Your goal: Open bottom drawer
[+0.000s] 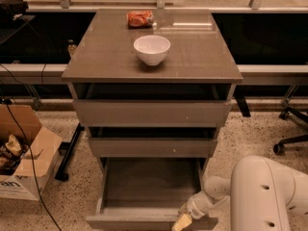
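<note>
The bottom drawer [144,222] of the grey-brown cabinet is pulled well out, and its plain grey tray [149,182] shows empty inside. Its front sits at the lower edge of the view. My gripper [183,222] is at the top edge of that front, right of centre, with its pale fingertip at the drawer front. The white arm [260,196] reaches in from the lower right. The middle drawer [151,147] and the top drawer [151,112] above stand slightly out.
A white bowl [151,49] and an orange snack bag [140,18] rest on the cabinet top [96,57]. An open cardboard box [24,153] with cables stands on the floor at left. An office chair base [291,129] is at right.
</note>
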